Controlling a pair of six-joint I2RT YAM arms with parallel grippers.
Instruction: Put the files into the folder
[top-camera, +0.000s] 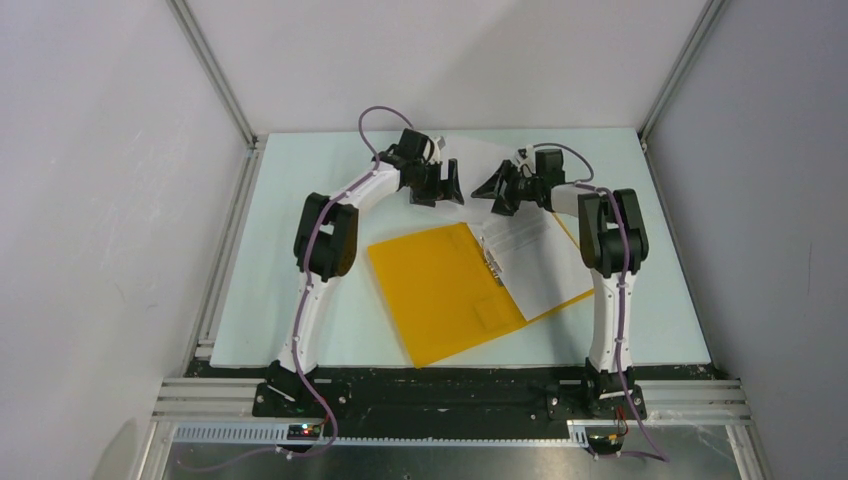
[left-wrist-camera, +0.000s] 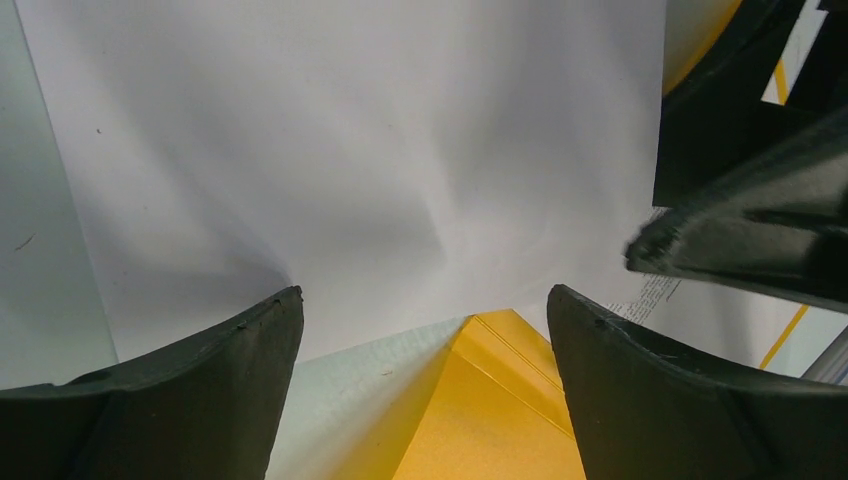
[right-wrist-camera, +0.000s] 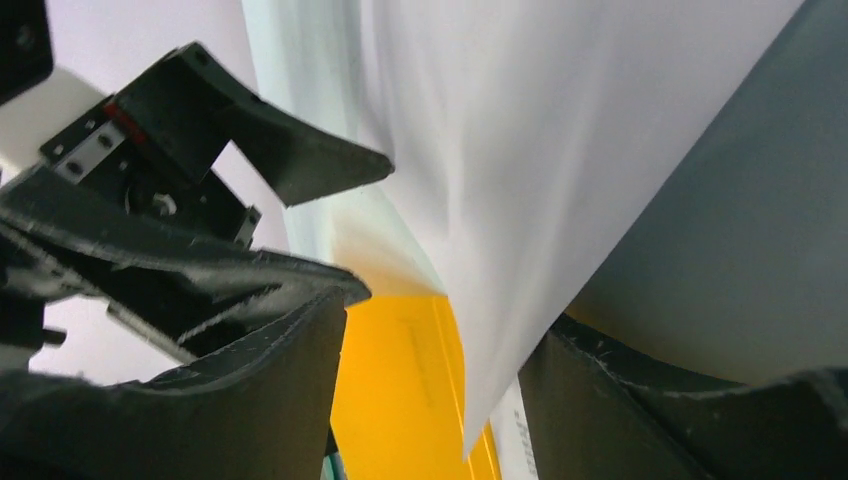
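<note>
Overhead, the light is even and soft, falling from above. The pale tabletop (top-camera: 260, 250) shows no glare, and shadows toward its far edge are faint. Left wrist: the files (left-wrist-camera: 350, 150) glow bright with a grey shadow fanning across them, and the left gripper (left-wrist-camera: 422, 295) looms dark and soft-edged. Right wrist: the paper is nearly washed out, and the right gripper (right-wrist-camera: 445, 312) is blurred up close.

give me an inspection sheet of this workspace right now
surface: pale table, matte
job's things: folder lies open; printed files on its right half beside the metal clip; one raised sheet at the far side
clutter: nothing seen
end effectors: left end effector open, facing the raised sheet; right end effector closing, sheet corner between its fingers
cables: purple cables along both arms, looping near the wrists
surroundings: white walls, aluminium frame posts
</note>
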